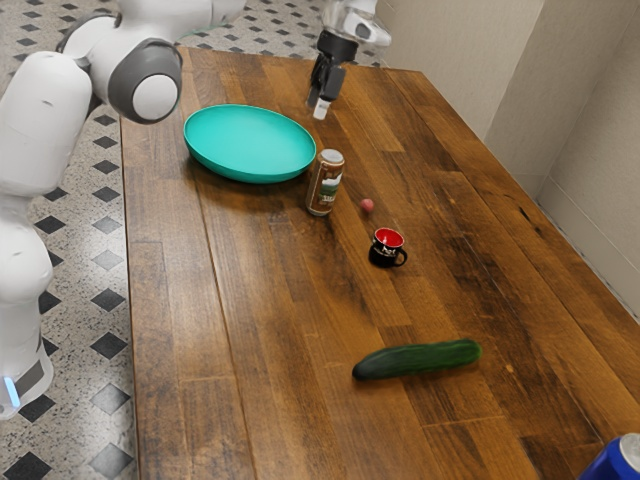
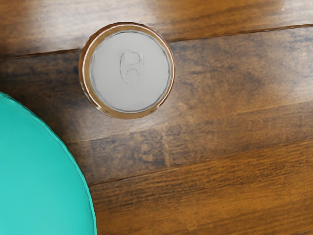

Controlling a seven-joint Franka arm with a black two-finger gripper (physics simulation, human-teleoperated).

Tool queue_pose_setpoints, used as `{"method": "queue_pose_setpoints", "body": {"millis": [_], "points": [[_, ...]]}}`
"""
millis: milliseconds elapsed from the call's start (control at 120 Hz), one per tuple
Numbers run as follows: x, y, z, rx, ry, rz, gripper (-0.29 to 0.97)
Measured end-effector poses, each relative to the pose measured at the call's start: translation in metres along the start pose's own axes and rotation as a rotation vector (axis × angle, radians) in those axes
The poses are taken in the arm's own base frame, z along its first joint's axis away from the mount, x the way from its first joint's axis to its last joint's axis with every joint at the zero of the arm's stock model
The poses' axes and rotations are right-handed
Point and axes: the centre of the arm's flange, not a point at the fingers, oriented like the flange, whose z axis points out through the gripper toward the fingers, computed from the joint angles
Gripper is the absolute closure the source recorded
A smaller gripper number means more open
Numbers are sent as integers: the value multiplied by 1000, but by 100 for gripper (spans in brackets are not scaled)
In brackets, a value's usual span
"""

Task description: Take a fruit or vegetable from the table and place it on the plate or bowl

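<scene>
1. Teal plate (image 1: 250,142): on the bench (image 1: 250,350), below the hand toward the exterior view's left.
2. Hand (image 1: 322,102): raised above the bench. Cannot tell whether it is open or closed.
3. Brown drink can (image 1: 325,182): upright, just beside the plate rim, under the hand.
4. Small red round item (image 1: 367,205) and black-and-red mug (image 1: 387,247): further from the hand.
5. Cucumber (image 1: 417,359): lying on the bench, well apart from the hand and plate.

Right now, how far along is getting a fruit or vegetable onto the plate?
Done: nothing; the teal plate is bare. In hand: nothing; the gripper hovers above the table near the brown can, carrying no produce. Left: everything; the cucumber and the small red fruit lie on the table, untouched.
</scene>
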Motion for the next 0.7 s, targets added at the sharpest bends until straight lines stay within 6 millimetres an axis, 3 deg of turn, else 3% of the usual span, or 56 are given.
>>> {"method": "queue_pose_setpoints", "body": {"millis": [167,342,367,408,433,467,533,583,633,700], "points": [[15,-10,-15,96,138,195,0],[18,-9,-29,164,191,350,0],[2,6,-60,212,234,374,0],[-39,47,-122,311,323,419,0],[-49,72,-141,347,352,461,0],[-46,109,-150,365,365,540,0],[-9,165,-126,334,324,699,0],[21,185,-97,300,272,781,0],[46,184,-69,276,219,818,0],[80,155,-24,228,146,825,0]]}}
